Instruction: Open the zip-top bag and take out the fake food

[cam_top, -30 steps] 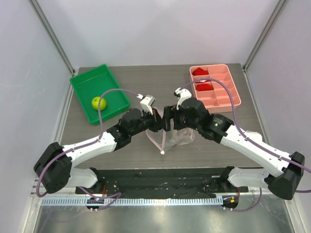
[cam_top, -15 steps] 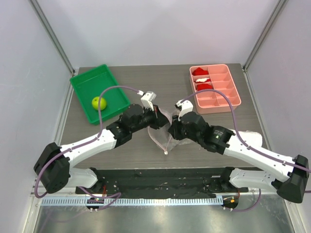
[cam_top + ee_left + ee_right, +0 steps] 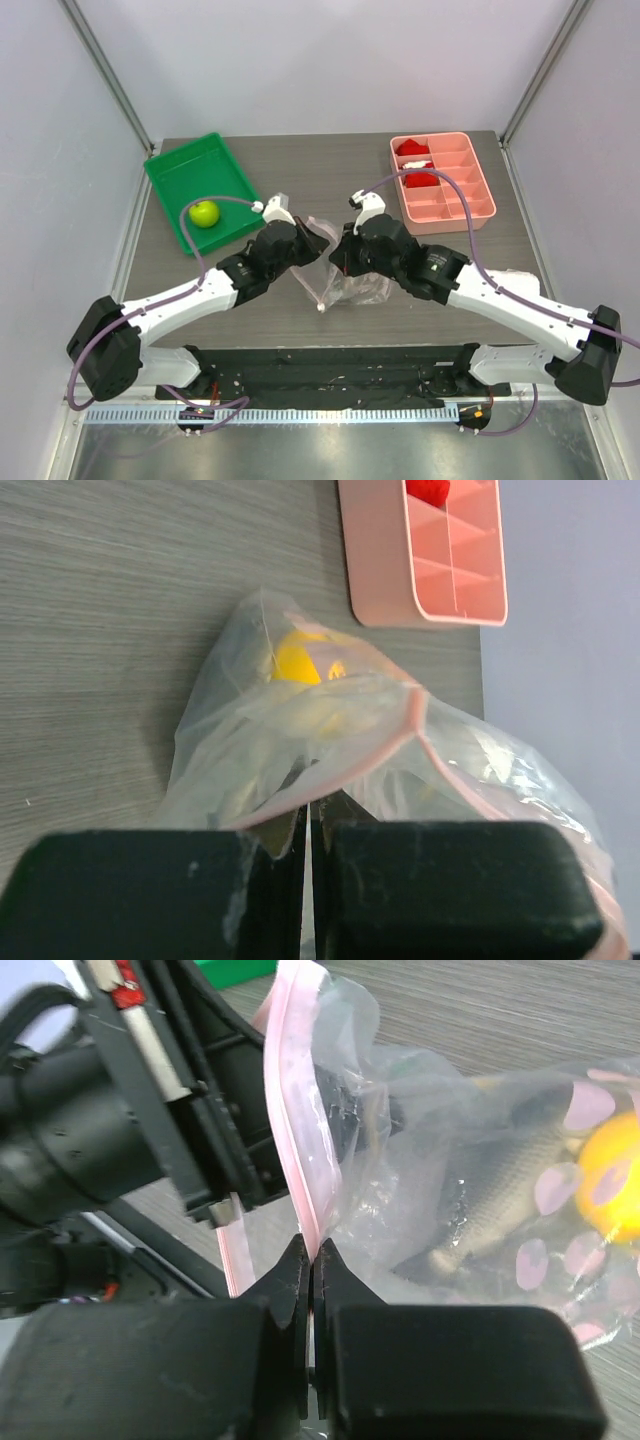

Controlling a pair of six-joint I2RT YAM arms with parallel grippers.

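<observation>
Top view: the zip-top bag sits at the middle of the tabletop, its mouth held up between the two arms. The left hand meets it from 9 o'clock and the right hand from 3 o'clock. At 10 o'clock from the bag the lime green fruit lies in a green tray. At 2 o'clock stands a pink divided tray with red pieces in its far cells

Left wrist view: the left hand is pinched together with its fingertips inside the bag's open mouth, just under the pink zip strip. The yellow-orange fruit rests inside the bag at 12 o'clock from the fingers, and the pink tray's corner lies at 1 o'clock

Right wrist view: the right hand is clamped on the zip strip, which rises towards 12 o'clock. The yellow-orange fruit shows through the dotted plastic at 3 o'clock, and the left arm's dark body fills 10 o'clock
</observation>
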